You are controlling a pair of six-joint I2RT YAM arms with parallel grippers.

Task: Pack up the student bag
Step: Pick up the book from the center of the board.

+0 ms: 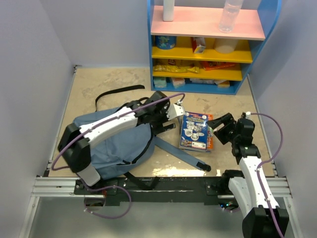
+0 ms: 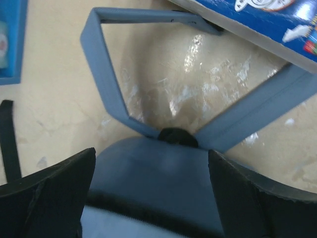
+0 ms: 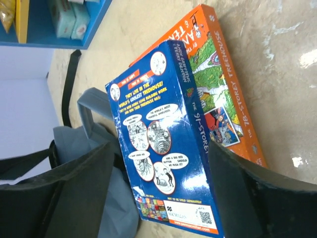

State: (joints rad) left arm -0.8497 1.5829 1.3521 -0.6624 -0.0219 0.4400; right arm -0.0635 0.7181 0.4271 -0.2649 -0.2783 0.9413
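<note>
Grey-blue fabric, soft and floppy: one student bag (image 1: 116, 146) slumps toward the bench's (image 1: 99, 82) near-left corner. It is probably light and best taken by its top edge or either of two padded straps (image 2: 104, 84). The left end effector (image 2: 151, 191) gapes wide above it. The right end effector (image 3: 158, 193) stands parted and empty at two stacked books (image 3: 163, 139).

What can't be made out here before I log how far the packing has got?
- Top view: the left arm lies across the student bag, hiding its opening.
- Left wrist view: the bag's top is blurred and cut off by the bottom edge, so the zipper's state is unclear.
- Right wrist view: the blue book covers most of the orange book.
- Top view: the labels on the shelf are too small to read.
</note>
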